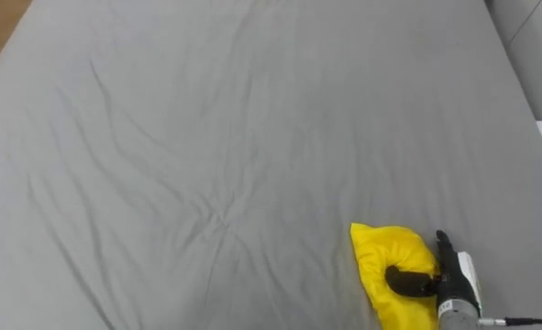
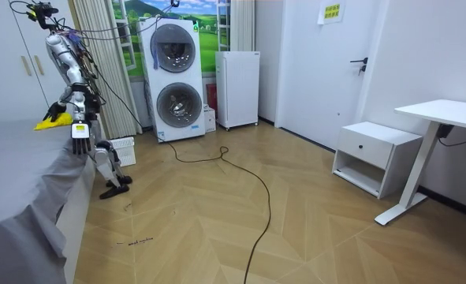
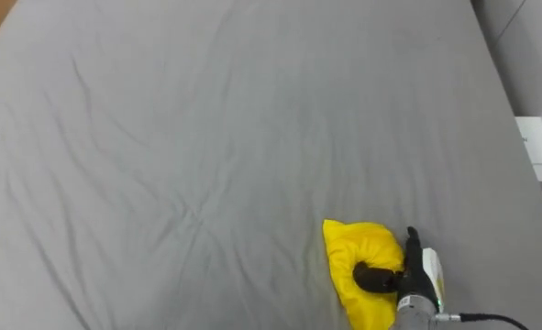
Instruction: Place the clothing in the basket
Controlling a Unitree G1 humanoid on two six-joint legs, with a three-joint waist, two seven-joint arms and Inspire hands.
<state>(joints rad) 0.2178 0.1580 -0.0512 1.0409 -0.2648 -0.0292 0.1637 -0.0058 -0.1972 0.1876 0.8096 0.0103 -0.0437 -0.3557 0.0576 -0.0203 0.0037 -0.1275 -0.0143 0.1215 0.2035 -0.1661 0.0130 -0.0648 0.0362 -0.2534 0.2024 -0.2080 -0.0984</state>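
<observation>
Bed [image 1: 206,137], far edge to left edge: bare creased grey sheet, open to pass.
Near edge, towards the right: bunched yellow cloth [image 1: 388,259] gripped by right robot hand [image 1: 441,275].
Beyond right edge: white furniture [image 1: 538,37].

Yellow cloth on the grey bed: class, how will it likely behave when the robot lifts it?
The yellow cloth looks bunched and creased, so it will probably sag limply. It seems light, since the right hand grips it alone. It should drag, not roll, across the grey sheet.
</observation>
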